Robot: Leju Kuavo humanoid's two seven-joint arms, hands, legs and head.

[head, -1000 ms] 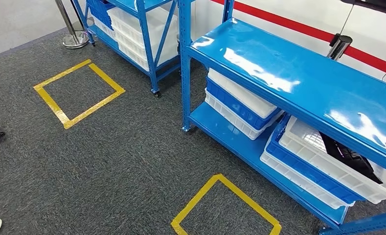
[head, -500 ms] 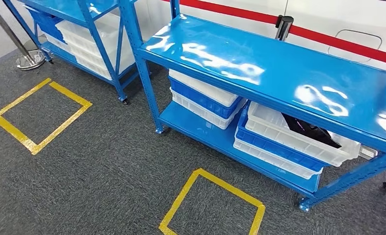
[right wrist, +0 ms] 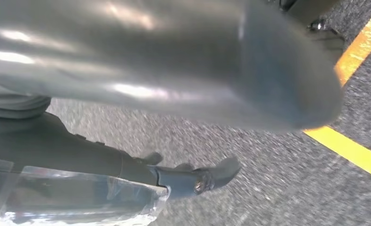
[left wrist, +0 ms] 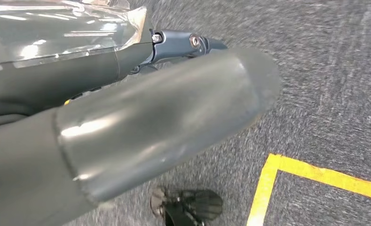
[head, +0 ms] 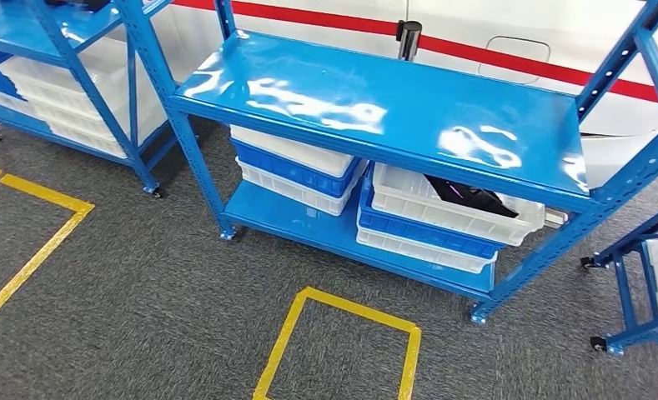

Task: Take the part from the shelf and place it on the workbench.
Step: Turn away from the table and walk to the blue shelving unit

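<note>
Down at the robot's sides, the left hand [left wrist: 164,122] appears in its wrist view as a blurred grey thumb with darker fingers [left wrist: 183,43] behind it, hanging over grey carpet [left wrist: 324,70]; whether those fingers are spread or curled I cannot tell, as the thumb hides most of them. The right hand [right wrist: 174,70] is much the same in its own view: a thick grey thumb, a dark finger tip [right wrist: 207,179] poking out beyond it, and too little to tell whether the fingers are apart or together. Neither hand visibly holds anything. Yellow floor tape [left wrist: 310,174] crosses the carpet beside each hand.

Farther out, the head view looks down on a blue shelf unit [head: 375,92] with a bare, glossy upper deck. On its lower deck, two stacks of white and blue bins sit side by side. The part [head: 471,197], a dark object, lies in the top white bin [head: 409,198] of the stack near the deck's right end; the upper deck's front edge cuts off most of it, so its shape is hard to make out. A yellow taped square [head: 342,350] marks the carpet before the shelf. More blue racks are cropped at both picture edges.
</note>
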